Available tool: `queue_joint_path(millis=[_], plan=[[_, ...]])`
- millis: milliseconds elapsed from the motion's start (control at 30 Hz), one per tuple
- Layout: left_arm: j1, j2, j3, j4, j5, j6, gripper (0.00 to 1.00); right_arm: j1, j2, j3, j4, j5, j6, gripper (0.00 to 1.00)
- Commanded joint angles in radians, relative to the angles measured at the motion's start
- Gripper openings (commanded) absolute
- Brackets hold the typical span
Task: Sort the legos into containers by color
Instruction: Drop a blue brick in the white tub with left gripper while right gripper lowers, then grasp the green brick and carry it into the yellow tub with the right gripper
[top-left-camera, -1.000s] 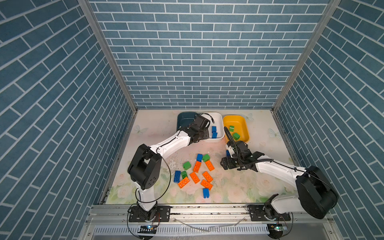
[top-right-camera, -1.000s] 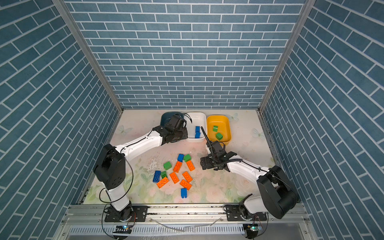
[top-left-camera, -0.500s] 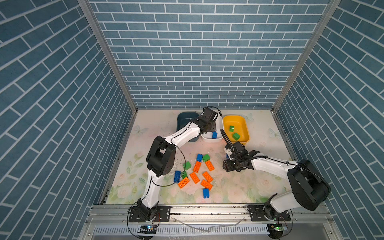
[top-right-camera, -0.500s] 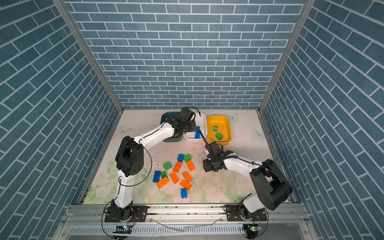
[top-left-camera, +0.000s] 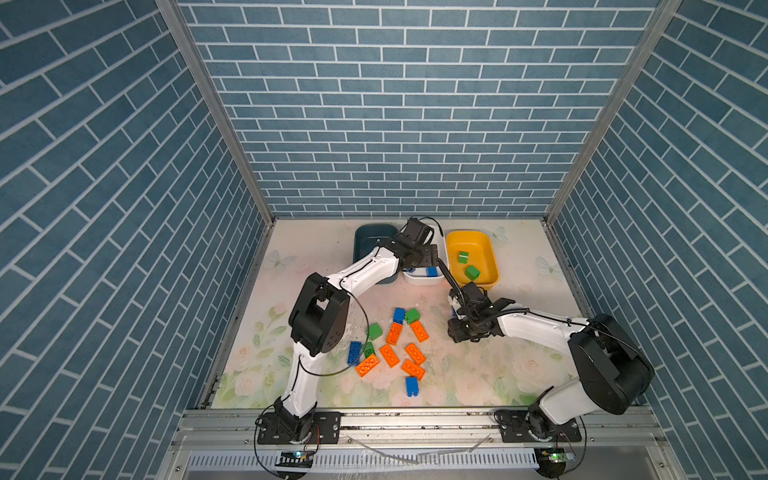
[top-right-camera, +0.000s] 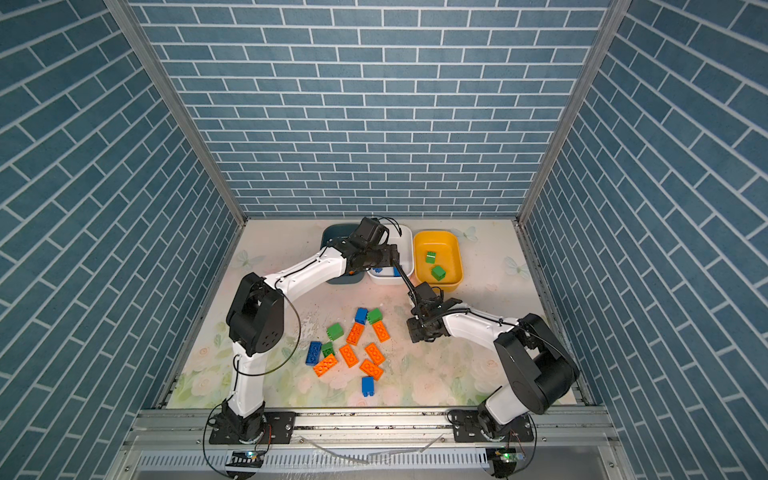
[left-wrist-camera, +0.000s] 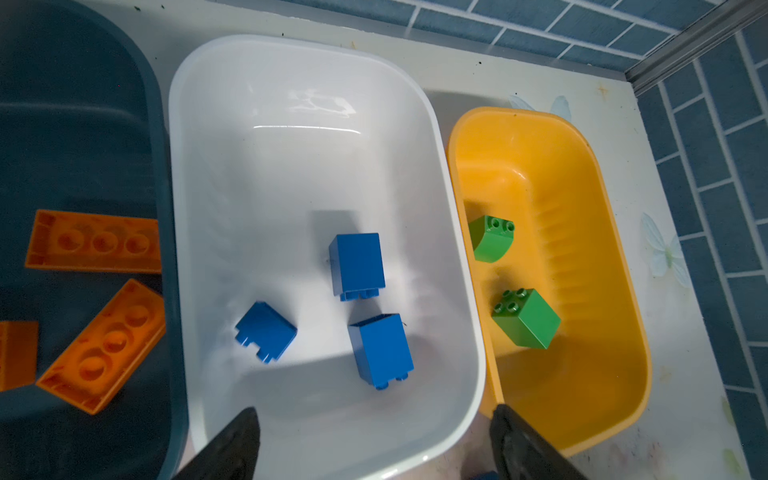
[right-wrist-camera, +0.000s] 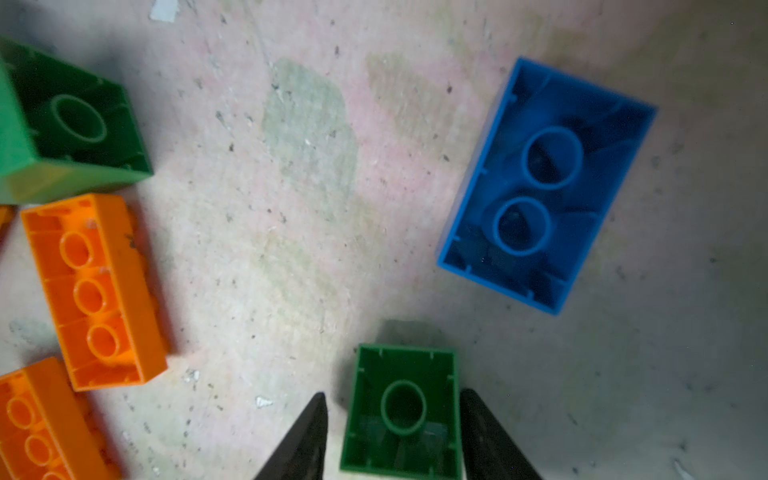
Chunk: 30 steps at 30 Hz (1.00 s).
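Note:
My left gripper (left-wrist-camera: 374, 411) hangs open and empty over the near end of the white container (left-wrist-camera: 291, 124), where three blue legos (left-wrist-camera: 357, 266) lie. Orange legos (left-wrist-camera: 95, 241) rest in the dark teal container (left-wrist-camera: 83, 124). Two green legos (left-wrist-camera: 525, 318) sit in the yellow container (left-wrist-camera: 582, 208). My right gripper (right-wrist-camera: 392, 395) is low over the mat, right of the loose pile (top-left-camera: 395, 345). It is closing on a green lego (right-wrist-camera: 401, 415) whose hollow underside faces the camera. The gripper (top-left-camera: 459, 332) hides that lego in both top views.
A blue lego (right-wrist-camera: 544, 187) lies hollow side up just beyond my right gripper. Orange legos (right-wrist-camera: 95, 291) and another green one (right-wrist-camera: 62, 124) lie to its side. The three containers stand side by side at the back of the mat (top-left-camera: 478, 374), and blue brick walls enclose it.
My left arm swung from the teal container over the white one and its gripper opened. My right gripper shifted slightly toward the pile and began closing round a green lego.

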Motion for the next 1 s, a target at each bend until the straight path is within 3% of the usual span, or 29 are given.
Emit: queue_joint_path(millis=[0, 300, 633, 767, 967], plan=[[-0.006, -0.081, -0.059, 0.097, 0.044, 0.018, 0.96, 0.012, 0.022, 0.044, -0.044, 0.046, 0.020, 0.50], [-0.006, -0.188, -0.199, 0.154, 0.032, 0.029, 0.99, 0.044, 0.047, 0.072, -0.087, 0.134, 0.018, 0.46], [-0.007, -0.336, -0.433, 0.220, 0.005, -0.053, 0.99, 0.069, 0.033, 0.071, -0.076, 0.189, 0.002, 0.37], [-0.008, -0.388, -0.488, 0.214, -0.012, -0.076, 0.99, 0.070, -0.026, 0.048, -0.042, 0.226, -0.017, 0.34], [-0.007, -0.434, -0.528, 0.184, -0.075, -0.086, 0.99, 0.024, -0.180, 0.018, 0.045, 0.193, -0.074, 0.30]])
